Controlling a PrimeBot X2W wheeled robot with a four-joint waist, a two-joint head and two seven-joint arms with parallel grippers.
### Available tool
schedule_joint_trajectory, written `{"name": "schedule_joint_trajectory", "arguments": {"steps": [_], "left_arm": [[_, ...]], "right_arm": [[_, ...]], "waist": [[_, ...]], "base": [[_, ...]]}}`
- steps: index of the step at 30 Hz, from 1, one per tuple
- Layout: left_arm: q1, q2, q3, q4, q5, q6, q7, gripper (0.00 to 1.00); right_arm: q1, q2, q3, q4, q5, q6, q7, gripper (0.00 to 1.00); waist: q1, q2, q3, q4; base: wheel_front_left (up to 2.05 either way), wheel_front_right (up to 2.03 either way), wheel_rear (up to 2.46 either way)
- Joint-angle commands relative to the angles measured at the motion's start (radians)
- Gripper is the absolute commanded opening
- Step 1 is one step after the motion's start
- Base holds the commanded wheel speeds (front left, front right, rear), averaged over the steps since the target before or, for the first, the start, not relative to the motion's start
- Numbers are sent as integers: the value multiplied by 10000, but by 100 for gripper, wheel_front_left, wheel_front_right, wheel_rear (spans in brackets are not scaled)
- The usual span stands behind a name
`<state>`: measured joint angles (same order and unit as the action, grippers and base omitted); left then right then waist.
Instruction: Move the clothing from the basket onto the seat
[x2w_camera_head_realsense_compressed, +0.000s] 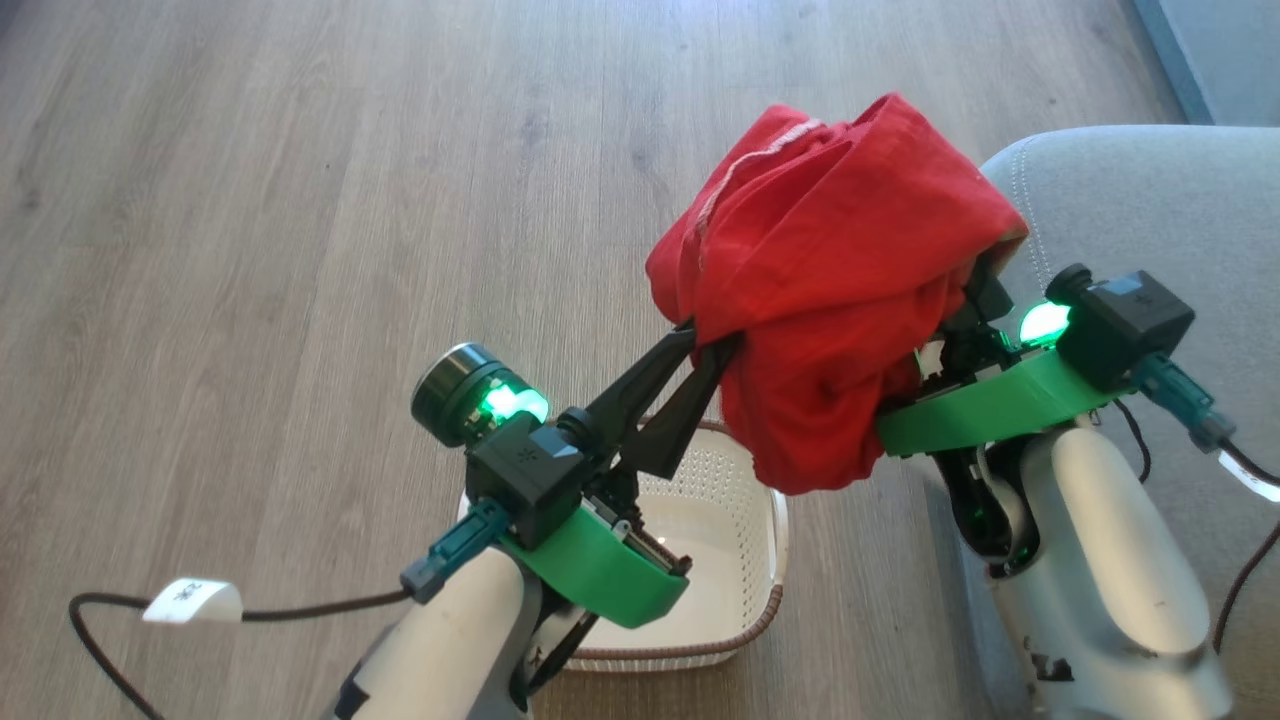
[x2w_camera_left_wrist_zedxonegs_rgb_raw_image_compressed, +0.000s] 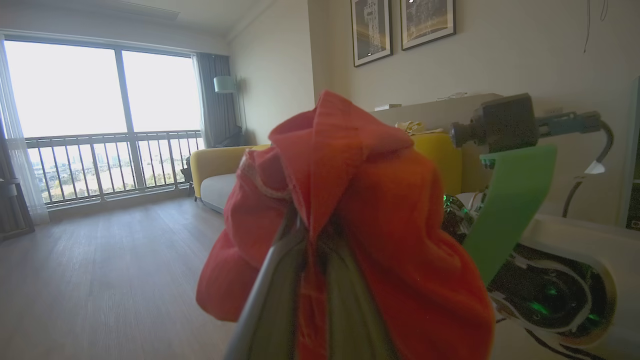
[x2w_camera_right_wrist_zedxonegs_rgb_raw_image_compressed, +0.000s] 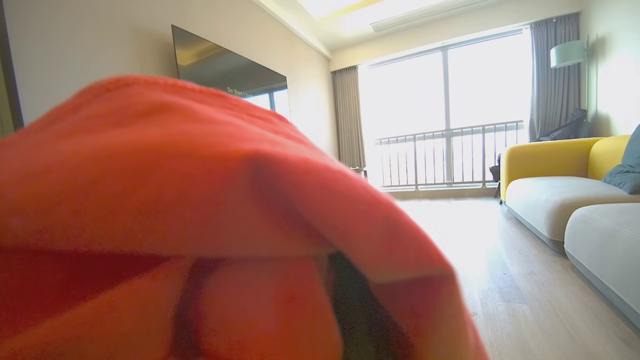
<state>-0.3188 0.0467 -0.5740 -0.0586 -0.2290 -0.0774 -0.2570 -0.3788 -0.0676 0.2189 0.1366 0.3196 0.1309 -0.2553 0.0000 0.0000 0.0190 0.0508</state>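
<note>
Clearly the clothing (x2w_camera_head_realsense_compressed: 830, 290) is light, soft and floppy. It hangs bunched above the basket (x2w_camera_head_realsense_compressed: 770, 590), beside the seat (x2w_camera_head_realsense_compressed: 1150, 200). Our left gripper (x2w_camera_head_realsense_compressed: 715, 345) pinches one fold, and our right gripper (x2w_camera_head_realsense_compressed: 965, 330) sits closed beneath the cloth. We judge thick gathered folds the surest hold.

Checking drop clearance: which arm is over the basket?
The left arm: its wrist overlaps the basket in the head view. The right arm stands clear of it, by the seat.
</note>
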Motion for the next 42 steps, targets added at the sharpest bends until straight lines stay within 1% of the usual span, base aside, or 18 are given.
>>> {"name": "schedule_joint_trajectory", "arguments": {"steps": [1, 7, 9, 14, 20, 28, 29, 30, 32, 42], "left_arm": [[-275, 35, 387, -295, -3, -32, -47, 0], [-205, 35, 313, 101, 196, -108, -47, 0], [-247, 35, 235, 260, 565, -126, -47, 0], [-168, 35, 170, 583, 736, -65, -47, 0], [-109, 35, -147, 808, 1105, -125, -47, 0], [127, 35, -308, 1116, 1126, -144, -47, 0], [168, 35, -296, 1161, 1095, -149, -47, 6], [196, 35, -282, 1211, 1091, -156, -47, 31], [237, 35, -216, 1290, 1107, -165, -47, 100], [512, 35, -96, 2151, 1327, -350, -47, 100]], "right_arm": [[-469, 173, 118, -454, 21, -2, -65, 0], [-518, 173, 90, -965, -98, -2, -65, 0], [-524, 173, 214, -1200, -407, -2, -65, 0], [-332, 173, 295, -1569, -433, -2, -65, 0], [-144, 173, 390, -1759, -507, -2, -65, 0], [50, 173, 471, -1787, -591, -2, -65, 0], [49, 173, 432, -1775, -603, -2, -65, 0], [41, 173, 396, -1768, -612, -2, -65, 0], [19, 173, 341, -1765, -627, -2, -65, 0], [-40, 174, 47, -1854, -803, -2, -65, 0]], "waist": [[0, 0, 4, -3], [0, 0, 32, 23], [0, 0, 49, 34], [0, 0, 67, 42], [0, 0, 102, 28], [0, 0, 73, -116], [0, 0, 68, -131], [0, 0, 68, -144], [0, 0, 73, -164], [0, 0, 152, -174]], "base": [[0, 0, 0], [0, 0, 0], [0, 0, 0], [0, 0, 0], [0, 0, 0], [0, 0, 0], [0, 0, 0], [0, 0, 0], [0, 0, 0], [0, 0, 0]]}}
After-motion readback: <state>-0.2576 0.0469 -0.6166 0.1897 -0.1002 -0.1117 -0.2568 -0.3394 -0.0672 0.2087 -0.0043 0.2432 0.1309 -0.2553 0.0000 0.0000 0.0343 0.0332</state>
